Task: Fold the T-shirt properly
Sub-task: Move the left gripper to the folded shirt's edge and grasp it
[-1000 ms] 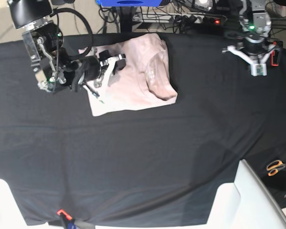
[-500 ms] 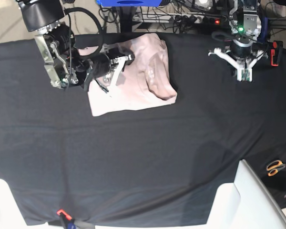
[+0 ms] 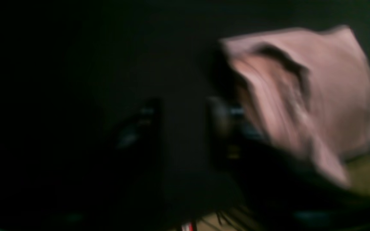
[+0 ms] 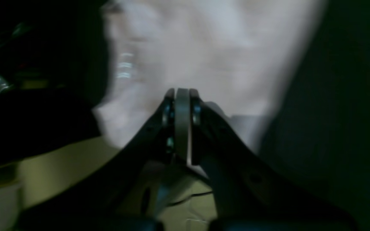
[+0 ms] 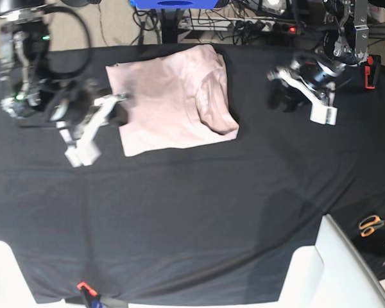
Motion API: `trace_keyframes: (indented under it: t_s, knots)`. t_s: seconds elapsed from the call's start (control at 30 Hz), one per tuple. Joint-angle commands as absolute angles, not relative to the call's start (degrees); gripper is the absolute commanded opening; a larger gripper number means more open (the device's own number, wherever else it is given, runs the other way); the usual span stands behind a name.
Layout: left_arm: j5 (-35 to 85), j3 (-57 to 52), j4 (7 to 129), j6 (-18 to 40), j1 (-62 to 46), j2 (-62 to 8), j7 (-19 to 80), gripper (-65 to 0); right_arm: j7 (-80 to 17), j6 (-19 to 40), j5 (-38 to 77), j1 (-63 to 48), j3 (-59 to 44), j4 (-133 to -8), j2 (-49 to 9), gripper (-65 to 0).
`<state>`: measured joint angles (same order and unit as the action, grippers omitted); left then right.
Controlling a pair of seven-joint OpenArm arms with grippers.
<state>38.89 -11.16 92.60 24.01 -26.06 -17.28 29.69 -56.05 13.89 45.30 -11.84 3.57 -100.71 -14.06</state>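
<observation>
The pale pink T-shirt (image 5: 170, 102) lies folded into a rough rectangle at the far middle of the black table cover (image 5: 192, 212), with a thicker folded part along its right side. My right gripper (image 5: 83, 151) is blurred by motion just left of the shirt's left edge. In the right wrist view its fingers (image 4: 181, 96) are pressed together with nothing between them, and the T-shirt (image 4: 210, 57) fills the view beyond. My left gripper (image 5: 311, 102) hangs over the cloth well to the right of the shirt. In the left wrist view its fingers (image 3: 146, 112) stand apart and empty beside the T-shirt (image 3: 316, 86).
Orange-handled scissors (image 5: 371, 224) lie at the right edge. A white chair or frame (image 5: 333, 263) pokes in at the bottom right. Cables and a power strip (image 5: 263, 24) run behind the table's far edge. A blue object (image 5: 173, 4) sits at the back.
My right gripper has pulled off the shirt to the left and toward the front. My left gripper has swung left and tilted, and its fingers have opened.
</observation>
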Motion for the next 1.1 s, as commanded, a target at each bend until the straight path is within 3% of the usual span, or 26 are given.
trace_keyframes:
  t_s: [0.0,0.07,0.17,1.07]
  knots:
    - [40.1,-11.5,93.1,26.2,-26.2,-17.7,29.2,-26.8,-54.9,14.1,46.5,-11.4,3.6,-101.5,-14.7,-64.8]
    - [40.3,-11.1,92.2,31.9,-26.2,-17.5,29.6,-13.8,-53.8,14.1,45.8,-11.5,3.5,-101.5,-15.6,-64.8]
    - [40.3,-11.3,89.5,40.0,-25.7,-16.0,29.6,-5.1,-53.2,14.1,42.1,-11.6,3.6,-101.5,-15.6,-65.0]
    - [40.0,3.4,60.4,40.0,-7.6,-7.4,29.1,-6.9,-52.9,14.5,38.3,-11.7,3.2,-96.4,-14.2,-65.0]
